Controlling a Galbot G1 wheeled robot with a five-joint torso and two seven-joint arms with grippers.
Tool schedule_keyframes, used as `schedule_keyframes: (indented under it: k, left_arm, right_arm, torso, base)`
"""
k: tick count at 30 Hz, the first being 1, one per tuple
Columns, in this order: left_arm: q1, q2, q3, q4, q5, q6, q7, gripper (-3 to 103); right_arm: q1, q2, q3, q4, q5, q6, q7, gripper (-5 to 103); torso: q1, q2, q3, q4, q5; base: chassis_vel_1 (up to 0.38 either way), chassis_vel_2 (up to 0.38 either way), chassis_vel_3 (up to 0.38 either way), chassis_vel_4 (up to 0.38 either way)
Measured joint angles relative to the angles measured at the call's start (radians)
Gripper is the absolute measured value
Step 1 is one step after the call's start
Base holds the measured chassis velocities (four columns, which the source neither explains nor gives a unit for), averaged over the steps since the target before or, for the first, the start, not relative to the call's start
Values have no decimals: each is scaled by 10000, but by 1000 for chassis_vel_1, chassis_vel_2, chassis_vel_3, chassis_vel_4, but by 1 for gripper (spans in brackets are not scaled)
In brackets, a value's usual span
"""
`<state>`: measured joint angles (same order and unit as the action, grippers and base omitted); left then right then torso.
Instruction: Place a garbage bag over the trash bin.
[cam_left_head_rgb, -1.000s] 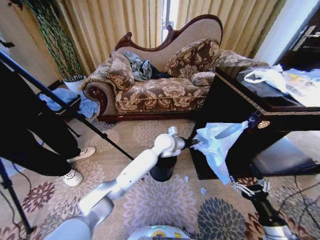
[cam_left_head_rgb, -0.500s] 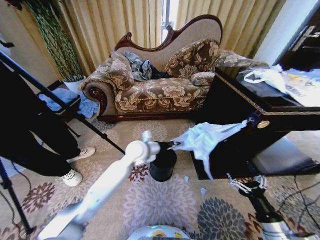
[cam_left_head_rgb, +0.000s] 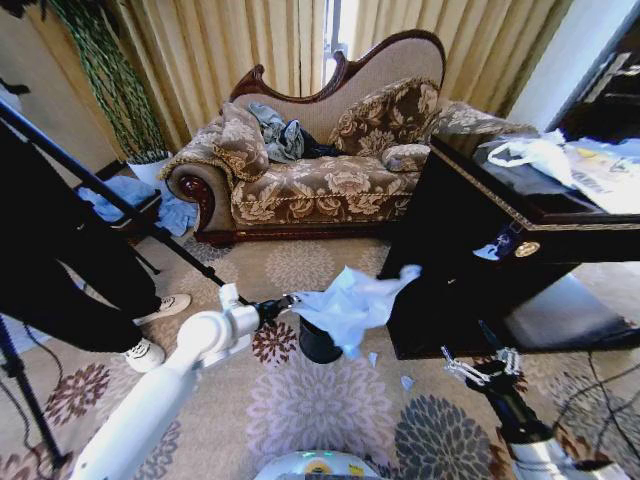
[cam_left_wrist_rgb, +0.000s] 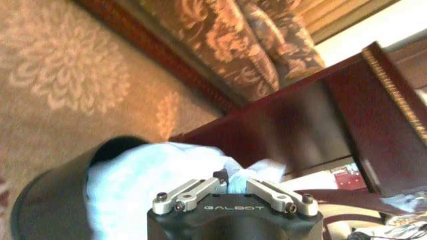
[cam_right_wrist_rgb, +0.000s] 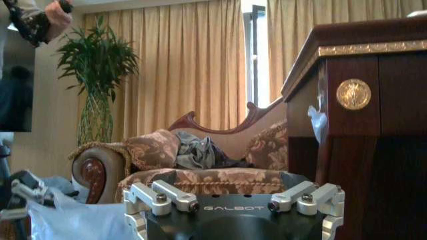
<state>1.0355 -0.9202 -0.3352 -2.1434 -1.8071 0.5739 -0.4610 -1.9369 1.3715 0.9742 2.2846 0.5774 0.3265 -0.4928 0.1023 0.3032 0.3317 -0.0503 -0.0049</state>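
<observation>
The pale blue-white garbage bag (cam_left_head_rgb: 350, 300) hangs crumpled in the air, just above the small black trash bin (cam_left_head_rgb: 318, 346) on the carpet. It covers part of the bin's rim. My left gripper (cam_left_head_rgb: 289, 301) is shut on the bag's left end, to the left of the bin. In the left wrist view the fingers (cam_left_wrist_rgb: 195, 192) pinch the bag (cam_left_wrist_rgb: 153, 170) over the bin (cam_left_wrist_rgb: 50, 205). My right gripper (cam_left_head_rgb: 472, 368) stands open low beside the cabinet, holding nothing. Its wrist view shows the bag (cam_right_wrist_rgb: 73, 222) farther off.
A dark wooden cabinet (cam_left_head_rgb: 500, 270) stands right of the bin, with a small plastic scrap (cam_left_head_rgb: 493, 249) on its front. A patterned sofa (cam_left_head_rgb: 320, 180) is behind. A person's legs (cam_left_head_rgb: 70, 270) and a tripod leg (cam_left_head_rgb: 120, 210) stand at the left. White scraps (cam_left_head_rgb: 405, 381) lie on the carpet.
My left gripper has drawn back to the left with the bag. The bag has come away from the cabinet front and now hangs over the bin.
</observation>
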Motion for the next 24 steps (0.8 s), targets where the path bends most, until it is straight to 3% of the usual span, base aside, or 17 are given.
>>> schedule_keyframes:
  k: [6, 11, 14, 22, 24]
  left_arm:
    - [-755, 328, 144, 191, -267, -110, -104, 0]
    - [-1307, 500, 495, 619, -572, -210, -300, 0]
    - [-1954, 511, 779, 796, -1039, -378, -740, 0]
    - [-3190, 913, 1052, 1147, -1671, -831, -1141, 0]
    - [-3623, 1096, 1100, 1316, -1860, -1168, -1203, 0]
  right_arm:
    - [117, -493, -161, 72, 109, 35, 24, 100]
    - [452, -1022, -954, 106, 35, -99, 269, 100]
    - [919, -1397, -2101, 147, 0, -394, 839, 100]
    - [1897, -1650, -4181, 22, 304, -965, 1696, 100]
    - [2147, -1690, -4874, -102, 331, -1074, 1872, 100]
  torso:
    - [0, 0, 1, -3, 0]
    - [0, 0, 1, 0, -1]
    - [1, 0, 2, -1, -1]
    - [1, 0, 3, 0, 0]
    - [1, -1, 2, -1, 0]
  base:
    - [0, 0, 0, 0]
    - [0, 0, 0, 0]
    - [0, 0, 0, 0]
    - [0, 0, 0, 0]
    - [0, 0, 0, 0]
